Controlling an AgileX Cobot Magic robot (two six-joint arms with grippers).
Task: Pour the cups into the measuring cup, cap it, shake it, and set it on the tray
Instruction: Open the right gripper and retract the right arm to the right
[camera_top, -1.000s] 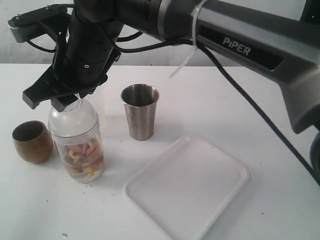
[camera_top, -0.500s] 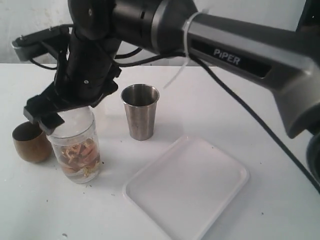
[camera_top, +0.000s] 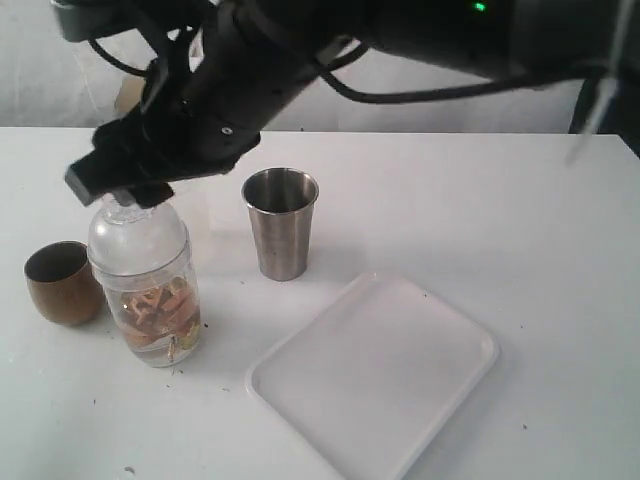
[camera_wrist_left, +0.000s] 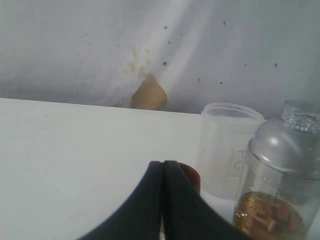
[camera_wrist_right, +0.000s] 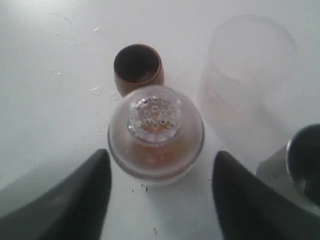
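Observation:
The measuring cup (camera_top: 146, 292) stands on the table with its clear domed lid (camera_wrist_right: 156, 121) on and brown-gold pieces in liquid inside. My right gripper (camera_top: 118, 190) hangs open just above the lid, its jaws wide on either side without touching it. The brown-gold cup (camera_top: 61, 283) sits just left of the measuring cup, and the steel tumbler (camera_top: 280, 222) stands to its right. The frosted cup (camera_wrist_right: 249, 67) stands behind the measuring cup; the arm hides it in the exterior view. My left gripper (camera_wrist_left: 162, 166) is shut and empty, held well above the table, short of the brown-gold cup (camera_wrist_left: 193, 176).
The white tray (camera_top: 452, 352) lies at the front right, nothing on it. The right arm (camera_top: 300, 60) reaches across the back of the table from the right. A pale wrinkled backdrop (camera_wrist_left: 150, 50) stands behind the table.
My right gripper dropped around the lid and the cup's top, then rose above it and stands open. The capped measuring cup shifted slightly left.

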